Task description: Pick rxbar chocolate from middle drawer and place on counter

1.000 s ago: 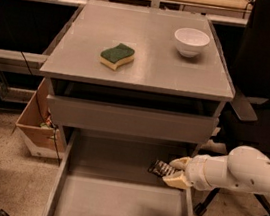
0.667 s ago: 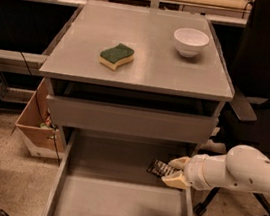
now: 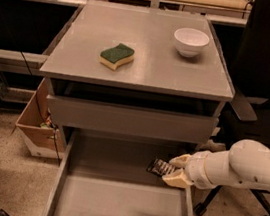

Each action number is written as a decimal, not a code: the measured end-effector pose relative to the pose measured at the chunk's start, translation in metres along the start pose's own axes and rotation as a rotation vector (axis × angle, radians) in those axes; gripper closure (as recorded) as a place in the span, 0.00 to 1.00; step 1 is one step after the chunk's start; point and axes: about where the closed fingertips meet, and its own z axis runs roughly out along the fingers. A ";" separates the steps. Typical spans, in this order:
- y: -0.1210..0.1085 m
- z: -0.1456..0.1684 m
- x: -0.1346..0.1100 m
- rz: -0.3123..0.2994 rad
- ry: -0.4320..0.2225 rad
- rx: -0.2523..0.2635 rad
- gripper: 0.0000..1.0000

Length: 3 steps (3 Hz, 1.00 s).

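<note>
Sitting near the back right of the open drawer (image 3: 115, 203), the bar (image 3: 158, 166) has the gripper (image 3: 169, 169) right at its right end, coming in over the right wall. It's clamped on the bar now.

If it were me: keep a firm squeeze across the narrow width, then lift straight up before swinging out, since the shut drawer front above overhangs that spot and could knock it loose.

The bar looks to be lying flat, long axis roughly left-right across the drawer and a bit skewed, right end pointing at the gripper. The counter (image 3: 150, 36) has room between the sponge (image 3: 117, 56) and bowl (image 3: 191, 41).
</note>
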 end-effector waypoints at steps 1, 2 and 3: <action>-0.010 -0.047 -0.039 -0.065 0.000 0.071 1.00; -0.025 -0.087 -0.081 -0.139 -0.003 0.147 1.00; -0.046 -0.120 -0.126 -0.213 -0.002 0.227 1.00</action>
